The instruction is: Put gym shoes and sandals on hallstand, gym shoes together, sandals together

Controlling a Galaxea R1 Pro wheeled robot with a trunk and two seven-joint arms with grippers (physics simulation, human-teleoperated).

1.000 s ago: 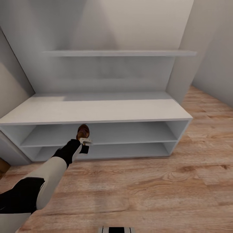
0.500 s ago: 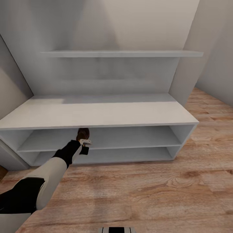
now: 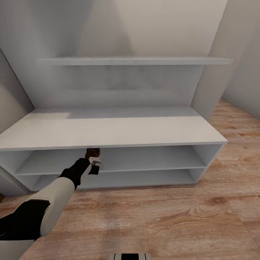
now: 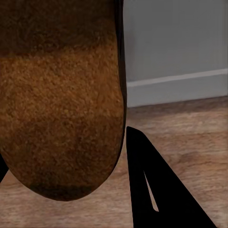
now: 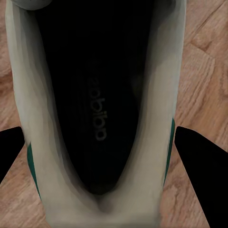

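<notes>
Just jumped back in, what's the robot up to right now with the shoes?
The left tool is reaching toward the upper open shelf of the hallstand, carrying a brown sandal whose tan sole faces the left wrist camera. The sandal sits at the shelf's front edge, not yet set down. The right tool straddles a white gym shoe with green side stripes, seen against the wood floor; whether it is lifted is unclear. The shelves look bare.

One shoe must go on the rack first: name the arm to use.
Left, probably. Its gripper holds a sandal right at the rack's upper shelf opening. The right gripper holds a gym shoe above floor.
</notes>
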